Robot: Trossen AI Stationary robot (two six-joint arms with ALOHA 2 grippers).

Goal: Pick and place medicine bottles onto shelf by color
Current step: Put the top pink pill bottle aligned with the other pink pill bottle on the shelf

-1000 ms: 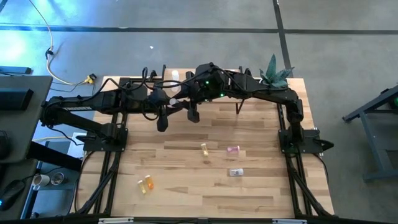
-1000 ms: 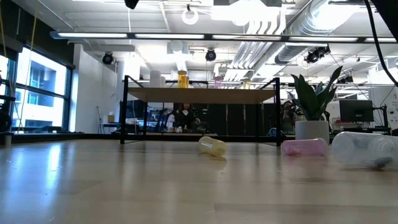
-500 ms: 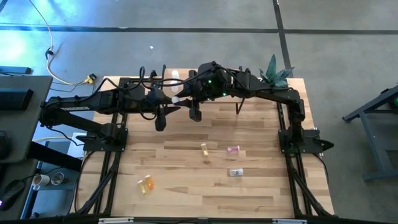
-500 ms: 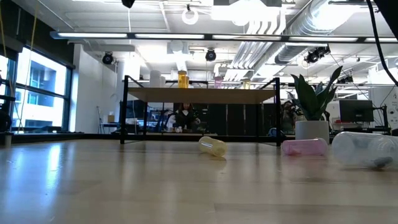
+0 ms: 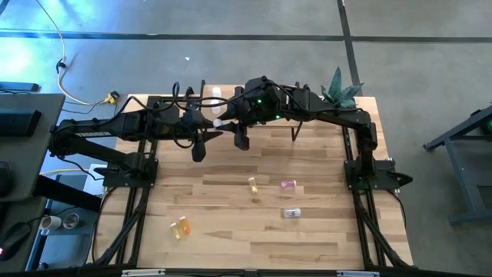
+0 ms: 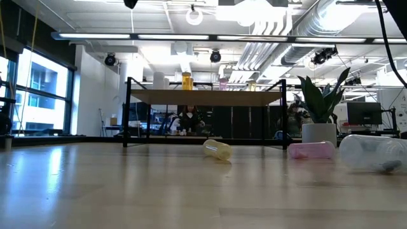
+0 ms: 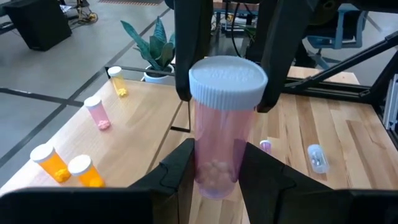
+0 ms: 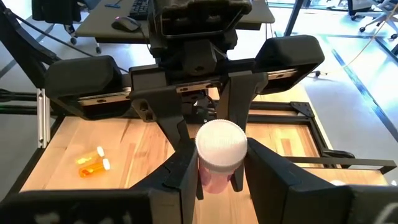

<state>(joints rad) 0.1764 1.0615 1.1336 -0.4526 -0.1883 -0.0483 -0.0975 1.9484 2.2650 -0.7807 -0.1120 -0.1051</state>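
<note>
Item: pink medicine bottle [image 7: 221,134], white cap, held mid-air between both claws above the table [image 5: 304,123]. My left claw [image 7: 219,177] grips its lower body; my right claw [image 8: 214,167] clamps just under the cap. I judge it light, rigid, smooth plastic; the body gives the best hold. Surface: pale wood counter [image 5: 231,231], loose bottles lying. Room: open office, potted plant [image 6: 321,105].

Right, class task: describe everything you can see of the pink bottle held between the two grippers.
The pink bottle is a translucent pink plastic cylinder with a ribbed white cap and small pills at the bottom. It is upright, in the air above the table. The left gripper clamps its lower body; the right gripper grips it just under the cap. Nothing else touches it.
</note>
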